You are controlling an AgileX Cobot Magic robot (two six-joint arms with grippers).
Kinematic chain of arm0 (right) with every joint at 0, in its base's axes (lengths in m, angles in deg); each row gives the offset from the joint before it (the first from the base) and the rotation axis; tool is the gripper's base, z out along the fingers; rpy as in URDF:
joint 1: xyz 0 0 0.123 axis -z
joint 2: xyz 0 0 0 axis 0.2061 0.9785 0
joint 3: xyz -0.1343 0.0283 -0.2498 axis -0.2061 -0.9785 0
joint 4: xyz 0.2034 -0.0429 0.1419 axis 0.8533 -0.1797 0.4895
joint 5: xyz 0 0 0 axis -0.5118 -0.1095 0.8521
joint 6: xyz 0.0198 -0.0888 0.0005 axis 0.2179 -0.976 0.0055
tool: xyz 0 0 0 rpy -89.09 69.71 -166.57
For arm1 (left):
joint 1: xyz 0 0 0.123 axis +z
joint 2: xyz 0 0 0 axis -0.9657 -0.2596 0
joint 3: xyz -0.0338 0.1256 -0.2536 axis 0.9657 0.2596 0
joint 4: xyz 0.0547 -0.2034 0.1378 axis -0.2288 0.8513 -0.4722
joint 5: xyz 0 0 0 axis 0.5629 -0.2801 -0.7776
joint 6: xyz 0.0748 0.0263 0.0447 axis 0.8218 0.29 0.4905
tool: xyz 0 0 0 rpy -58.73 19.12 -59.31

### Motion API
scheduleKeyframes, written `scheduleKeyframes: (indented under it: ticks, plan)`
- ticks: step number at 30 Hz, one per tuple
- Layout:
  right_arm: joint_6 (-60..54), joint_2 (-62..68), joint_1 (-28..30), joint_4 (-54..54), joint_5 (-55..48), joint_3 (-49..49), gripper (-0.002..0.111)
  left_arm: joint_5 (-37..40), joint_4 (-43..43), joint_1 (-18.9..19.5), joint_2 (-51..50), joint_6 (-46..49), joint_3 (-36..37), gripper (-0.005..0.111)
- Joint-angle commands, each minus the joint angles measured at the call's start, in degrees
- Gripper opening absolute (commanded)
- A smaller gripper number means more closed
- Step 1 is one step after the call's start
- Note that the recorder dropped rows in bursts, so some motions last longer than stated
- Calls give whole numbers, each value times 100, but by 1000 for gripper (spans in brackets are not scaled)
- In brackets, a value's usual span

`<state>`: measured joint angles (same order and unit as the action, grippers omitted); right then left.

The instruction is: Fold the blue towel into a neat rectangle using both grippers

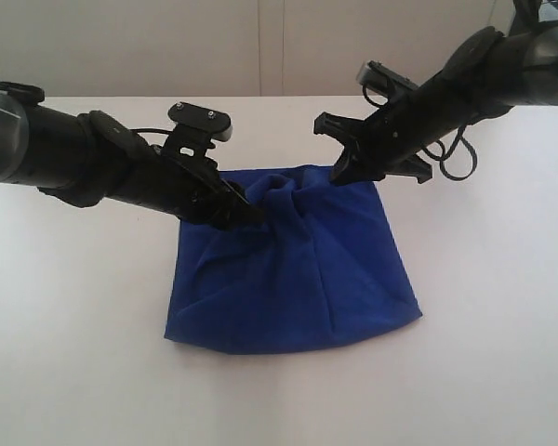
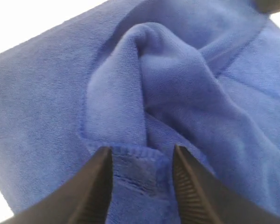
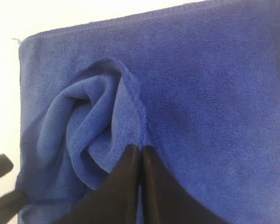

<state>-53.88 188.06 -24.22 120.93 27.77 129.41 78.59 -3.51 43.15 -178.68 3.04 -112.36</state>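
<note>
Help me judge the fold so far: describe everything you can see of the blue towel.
The blue towel is a deep royal-blue, soft, fleecy cloth with a stitched hem. It lies on the white table, apparently doubled over into a rough trapezoid that is wider at the near edge, not a neat rectangle. Its far middle is bunched into a raised, twisted ridge. The left gripper stands open astride the hem there. The right gripper is shut and appears to pinch a hem fold at a far corner.

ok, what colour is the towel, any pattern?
The towel is plain deep royal blue, no pattern; clearest in the right wrist view.
</note>
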Motion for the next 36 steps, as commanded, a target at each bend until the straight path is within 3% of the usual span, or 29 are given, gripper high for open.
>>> scheduleKeyframes:
  ticks: [1,3,7,8,15,20,27,36]
  plan:
    - [-74,-21,38,-62,48,-6,0,-78,-165,-29,-81,77,-36,45]
    - [-74,-21,38,-62,60,-6,0,-31,-192,-29,-142,77,-36,35]
    - [-74,-21,38,-62,72,-6,0,-17,-192,-29,-142,77,-41,2]
    - [-99,-21,38,-62,72,-6,0,-32,-192,-29,-142,55,-50,0]
    - [-375,-210,103,-561,-110,-6,0,146,-145,-29,646,-113,-141,0]
    - [-401,-1054,222,-2097,-605,-6,0,955,-187,-17,1625,-99,-186,0]
    - [-996,-2105,212,-2213,-1487,-18,0,2138,-223,-17,2346,-226,-186,0]
    - [-1005,-3049,212,-2203,-2575,-18,0,3545,-1659,-17,3227,-1849,-186,0]
